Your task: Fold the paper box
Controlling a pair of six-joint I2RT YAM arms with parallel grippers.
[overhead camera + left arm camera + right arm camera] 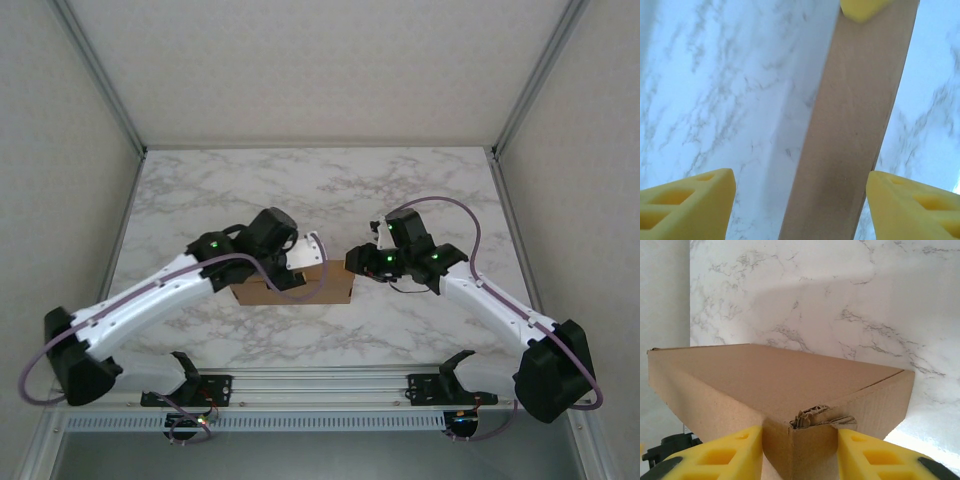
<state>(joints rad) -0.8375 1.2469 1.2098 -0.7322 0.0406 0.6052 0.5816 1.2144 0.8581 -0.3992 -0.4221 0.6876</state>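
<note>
The brown cardboard box (295, 285) lies on the white marbled surface (330, 190) between both arms, flat-topped, with one corner crumpled. The right claw (800, 440) pinches that frayed corner between yellow fingers (730, 455). The left claw (799, 175) hangs wide open, gripping nothing, astride a smooth cardboard panel. Pale textured walls (60, 150) enclose the surface.

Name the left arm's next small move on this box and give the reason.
Probably move the left gripper leftward, to the left end of the paper box. Its jaws stand open with a gap on each side of the cardboard, so it holds nothing. The right gripper pinches a corner of the box beside a crumpled tab, and the top panel looks flat.
</note>
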